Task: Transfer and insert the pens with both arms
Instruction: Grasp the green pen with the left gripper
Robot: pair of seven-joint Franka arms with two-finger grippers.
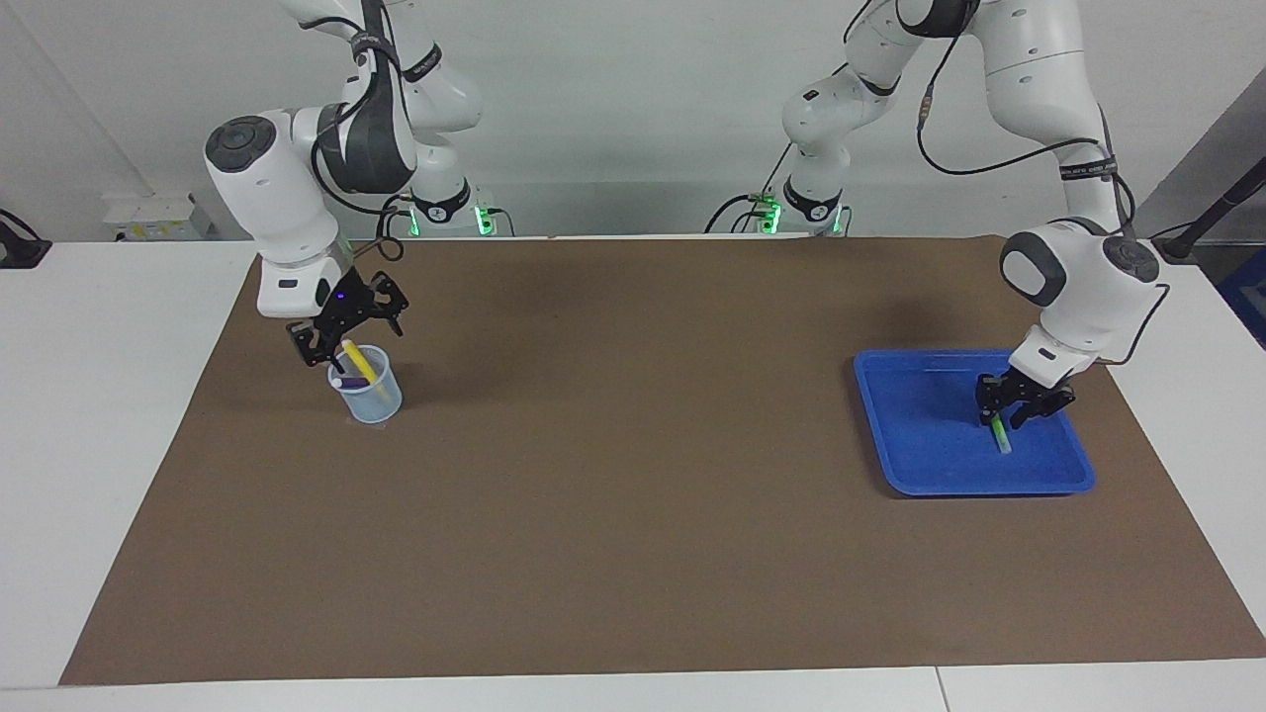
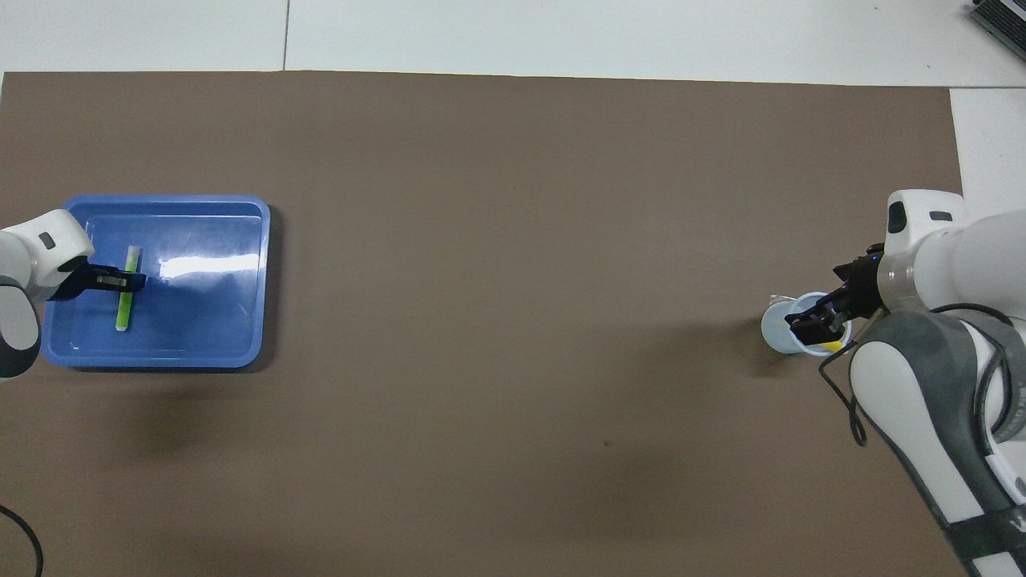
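Here the left end effector [image 1: 1011, 415] straddles the slim green pen [image 1: 1002, 435].

Both arms are built of large, rounded white shells joined by dark grey joint covers; the right arm [image 1: 297, 188] shows a round grey end cap with ringed grooves and a broad grey band at the elbow, the left arm [image 1: 1078, 267] a white oval cap and a grey one side by side. Black cables loop loosely along each arm, strapped on with black bands bearing white lettering. Each wrist ends in a white block carrying a black, angular tool; a small violet light glows on the right tool [image 1: 341, 341], and the left tool [image 1: 1024, 396] is plain black
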